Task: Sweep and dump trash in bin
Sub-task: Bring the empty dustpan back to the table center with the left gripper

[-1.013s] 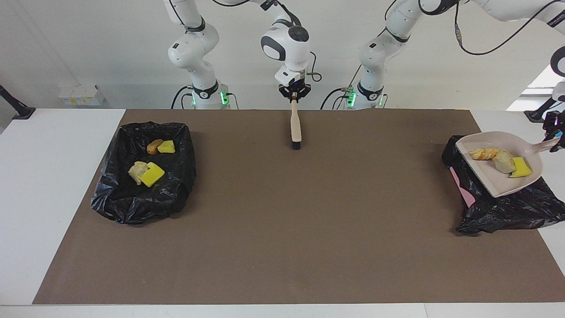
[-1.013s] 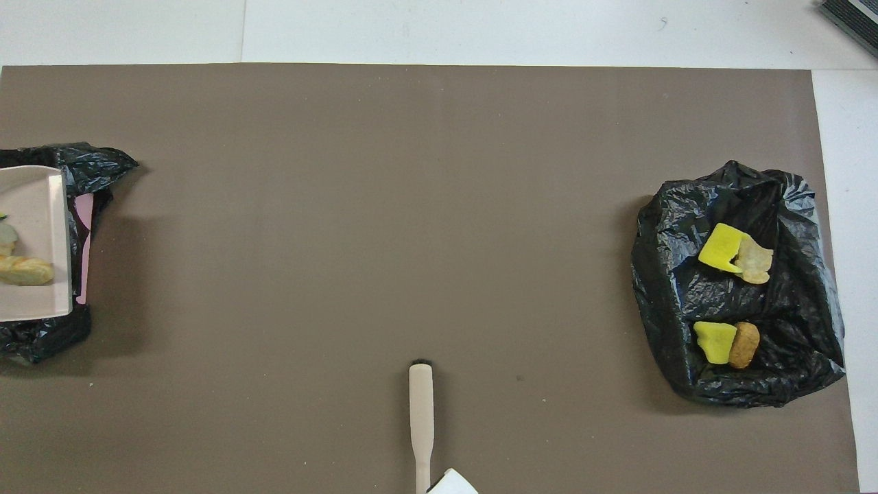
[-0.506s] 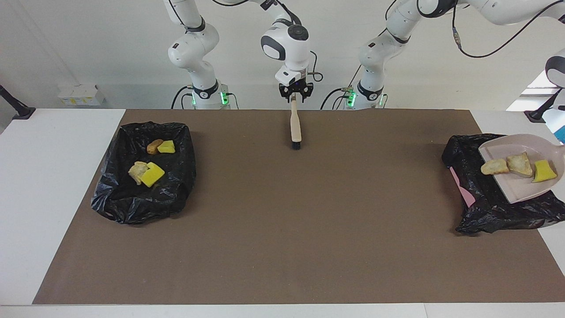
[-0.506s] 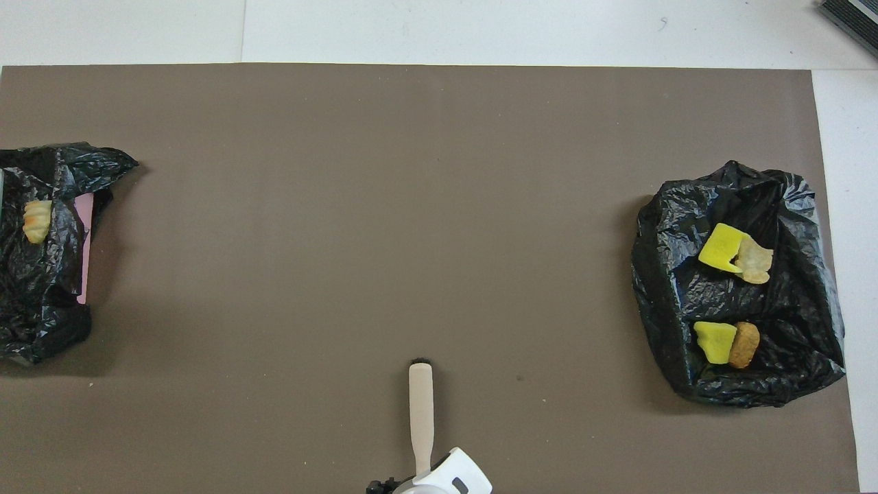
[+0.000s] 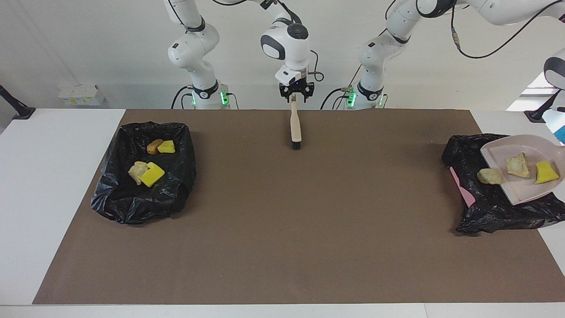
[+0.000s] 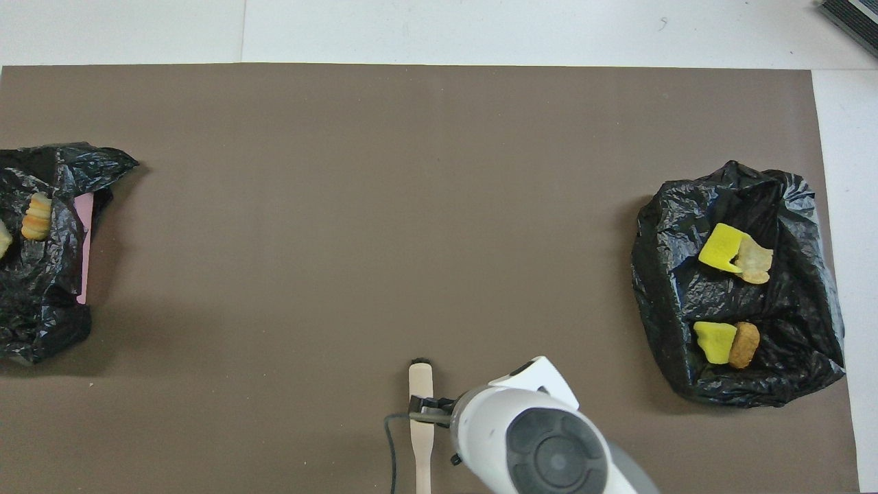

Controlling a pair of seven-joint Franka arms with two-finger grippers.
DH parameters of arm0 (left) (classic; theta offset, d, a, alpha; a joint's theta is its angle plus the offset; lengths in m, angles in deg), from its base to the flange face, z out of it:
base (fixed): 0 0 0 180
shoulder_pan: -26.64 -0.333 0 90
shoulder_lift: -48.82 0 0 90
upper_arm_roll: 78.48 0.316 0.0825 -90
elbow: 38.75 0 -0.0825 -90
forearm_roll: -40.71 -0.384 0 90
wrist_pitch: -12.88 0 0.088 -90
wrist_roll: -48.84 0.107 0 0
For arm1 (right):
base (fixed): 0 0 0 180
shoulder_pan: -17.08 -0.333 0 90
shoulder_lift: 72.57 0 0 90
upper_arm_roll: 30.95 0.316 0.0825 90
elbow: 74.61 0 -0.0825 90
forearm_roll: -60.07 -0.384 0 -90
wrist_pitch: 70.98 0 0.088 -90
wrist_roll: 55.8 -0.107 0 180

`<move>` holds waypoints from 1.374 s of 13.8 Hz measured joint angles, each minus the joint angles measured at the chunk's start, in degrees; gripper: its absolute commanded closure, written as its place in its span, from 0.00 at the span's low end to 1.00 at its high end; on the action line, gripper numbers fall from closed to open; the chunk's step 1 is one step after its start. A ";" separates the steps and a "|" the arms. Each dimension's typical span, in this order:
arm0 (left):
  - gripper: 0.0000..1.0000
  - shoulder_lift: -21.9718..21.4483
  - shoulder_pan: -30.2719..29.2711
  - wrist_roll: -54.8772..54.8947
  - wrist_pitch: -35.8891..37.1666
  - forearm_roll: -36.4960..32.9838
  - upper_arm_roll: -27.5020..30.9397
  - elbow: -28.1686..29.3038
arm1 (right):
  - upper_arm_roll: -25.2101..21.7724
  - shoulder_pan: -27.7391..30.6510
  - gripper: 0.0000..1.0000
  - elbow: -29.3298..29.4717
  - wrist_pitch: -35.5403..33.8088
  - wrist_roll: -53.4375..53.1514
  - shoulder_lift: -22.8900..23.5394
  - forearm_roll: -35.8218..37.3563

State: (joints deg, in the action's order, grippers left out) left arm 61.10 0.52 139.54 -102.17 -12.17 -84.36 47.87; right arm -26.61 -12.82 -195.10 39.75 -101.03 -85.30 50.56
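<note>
From the facing camera I see the right gripper (image 5: 295, 98) over the robots' edge of the brown mat (image 5: 282, 221), its fingers standing apart on either side of the handle end of the brush (image 5: 295, 126). The brush lies flat on the mat with its bristles pointing away from the robots. The dustpan (image 5: 525, 192) hangs tilted over the bin bag (image 5: 494, 212) at the left arm's end of the table, and its handle runs off the picture's edge. The left gripper is out of frame there, closed, and I take it to be clamped on that handle. Of the trash (image 5: 517, 165), a tan lump and a yellow chunk sit on the pan, another tan lump is at the pan's lip over the bag, and a pink wall (image 5: 460, 187) shows under the black plastic. The second bin bag (image 5: 132, 207), at the right arm's end, holds four more scraps, two yellow and two brownish. From the overhead camera, the right gripper (image 6: 426, 407) sits over the brush (image 6: 420, 379), though I cannot read its fingers from this angle. One ridged golden scrap (image 6: 36, 216) lies on the bin bag (image 6: 41, 309), with a sliver of another at the frame's edge. The second bin bag (image 6: 789, 370) shows the same two pairs of scraps.
</note>
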 measured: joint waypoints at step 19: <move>1.00 -2.88 13.60 -14.28 27.33 5.42 -0.79 -0.06 | -0.69 26.58 0.00 31.02 -24.55 22.28 10.06 10.98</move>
State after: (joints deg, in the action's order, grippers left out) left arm 58.23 14.12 125.26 -74.84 -6.75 -85.15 47.81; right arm -27.30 13.76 -164.08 15.21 -78.75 -75.24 61.54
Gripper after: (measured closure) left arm 0.674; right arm 0.000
